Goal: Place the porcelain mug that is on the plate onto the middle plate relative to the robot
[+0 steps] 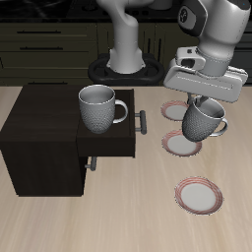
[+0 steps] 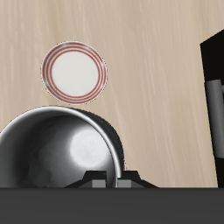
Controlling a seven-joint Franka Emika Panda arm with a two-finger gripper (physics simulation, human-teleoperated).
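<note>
My gripper (image 1: 203, 100) is shut on the rim of the porcelain mug (image 1: 201, 121) and holds it tilted in the air. The mug hangs over the far edge of the middle plate (image 1: 181, 146), clear of it. The plate farther back (image 1: 175, 109) is partly hidden behind the mug and hand. In the wrist view the mug's grey inside (image 2: 61, 150) fills the space at my gripper (image 2: 109, 180). One saucer (image 2: 75, 72) lies on the wood beyond it; I cannot tell which one it is.
A third saucer (image 1: 200, 194) lies near the table's front edge. A dark cabinet (image 1: 44, 133) with an open drawer (image 1: 110, 148) carries the larger grey-white mug (image 1: 98, 106). Its dark side also shows in the wrist view (image 2: 214, 96). The robot's base (image 1: 126, 54) stands at the back.
</note>
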